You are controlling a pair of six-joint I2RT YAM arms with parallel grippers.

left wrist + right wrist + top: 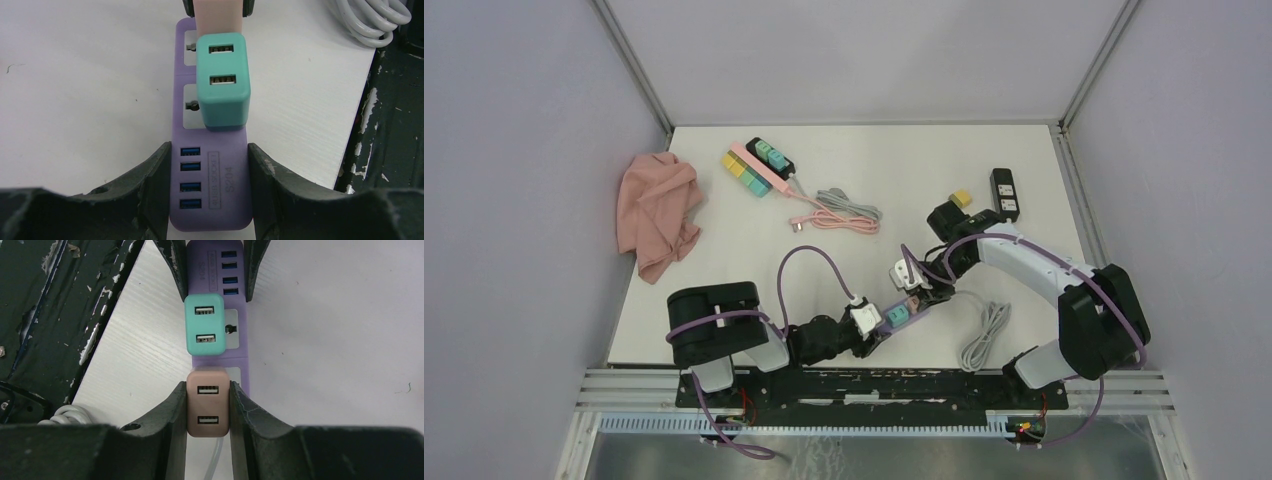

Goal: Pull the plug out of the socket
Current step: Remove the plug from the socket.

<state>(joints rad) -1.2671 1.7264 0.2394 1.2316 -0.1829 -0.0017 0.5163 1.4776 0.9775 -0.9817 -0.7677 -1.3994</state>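
Note:
A purple power strip (210, 175) with blue USB ports lies near the table's front edge (894, 322). A teal USB plug (222, 82) sits in its middle socket. A pink-brown USB plug (208, 402) sits at the strip's far end (220, 17). My left gripper (209, 187) is shut on the strip's USB end, fingers (150, 190) pressed to both sides. My right gripper (208, 410) is shut on the pink-brown plug, fingers (175, 415) on both its sides. In the right wrist view the teal plug (205, 325) and the strip (235, 362) lie beyond, with the left fingers (176, 270) at the top.
A coiled white cable (986, 335) lies right of the strip. At the back are a pink cloth (659, 210), two more power strips with plugs (759, 168), a pink and grey cable coil (844, 212), a black adapter (1004, 193) and a yellow plug (961, 198). The black rail (395, 125) borders the table's front.

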